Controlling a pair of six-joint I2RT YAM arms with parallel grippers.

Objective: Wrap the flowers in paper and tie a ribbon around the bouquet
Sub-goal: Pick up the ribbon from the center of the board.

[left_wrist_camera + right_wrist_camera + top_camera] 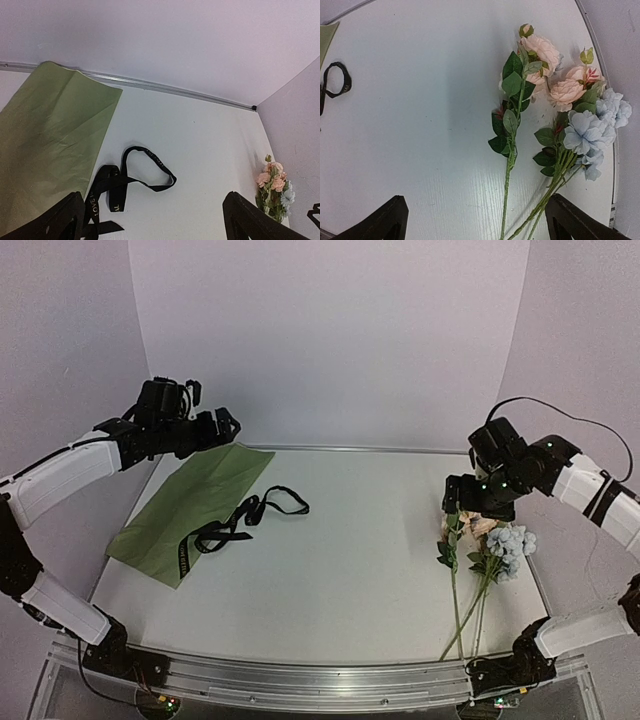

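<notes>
Left fingers point(55, 220) gape wide and empty over the creased olive-green paper sheet point(190, 505), right fingers point(380, 222) likewise over the loose blue-and-peach artificial flowers point(500, 540), likely poised to unite them.

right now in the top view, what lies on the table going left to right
paper → ribbon, its left end lying over the paper → flowers by the right edge

Soft, even light with a faint lilac cast fills all three views, bright but not harsh. Shadows under the flowers point(585, 132) are thin and weak. The white counter point(360, 560) carries a pale sheen in the right wrist view, where its edge bows.
</notes>
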